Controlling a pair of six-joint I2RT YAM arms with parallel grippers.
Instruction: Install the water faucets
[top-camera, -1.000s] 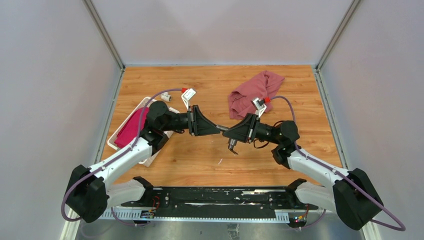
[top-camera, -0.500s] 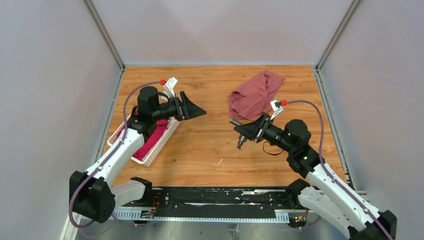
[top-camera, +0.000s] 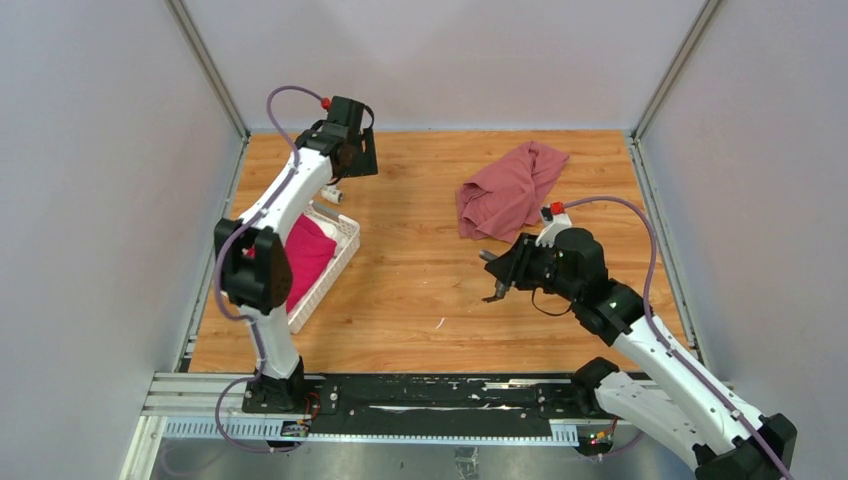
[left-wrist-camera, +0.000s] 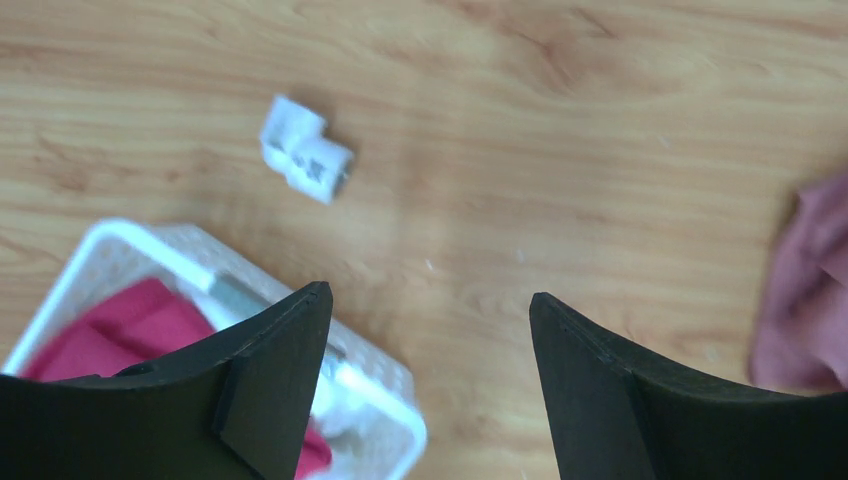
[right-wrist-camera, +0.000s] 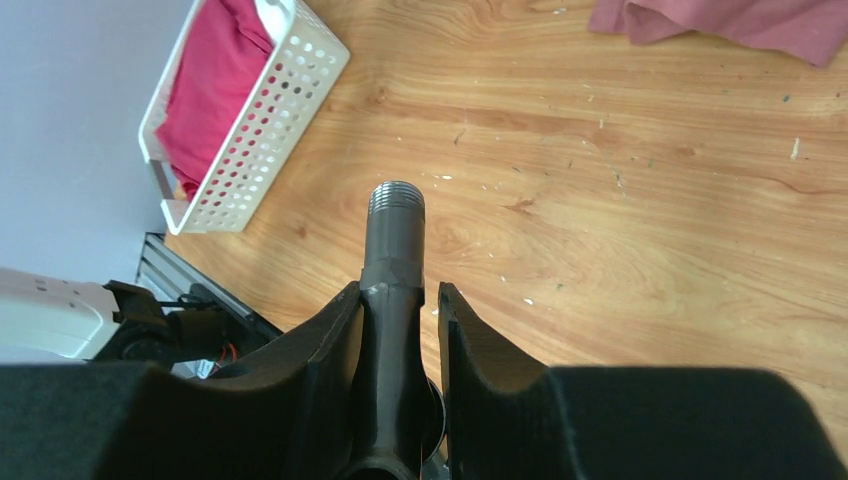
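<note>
Just past the far end of the white basket, the stubby white fitting lies on its side on the wooden surface, close to the basket's corner but not touching it. The left gripper hangs above that spot, pointing down. In the left wrist view its fingers stand wide apart with nothing between them. The fitting sits ahead of their tips rather than between them, and the basket's rim shows under the finger on the left of that view. The basket holds magenta fabric, bunched along its length. Well apart from the basket, off to its right over bare wood, the right gripper carries the dark grey tap clear of the surface. The right wrist view shows its fingers drawn narrow and clamped on either side of the tap's stem. The threaded end sticks out past the fingertips, and the basket lies up and to the left of it in that view. The dusty-red cloth lies crumpled farther still from the basket, beyond the right gripper toward the back wall, touching neither the tap nor the fitting.
</note>
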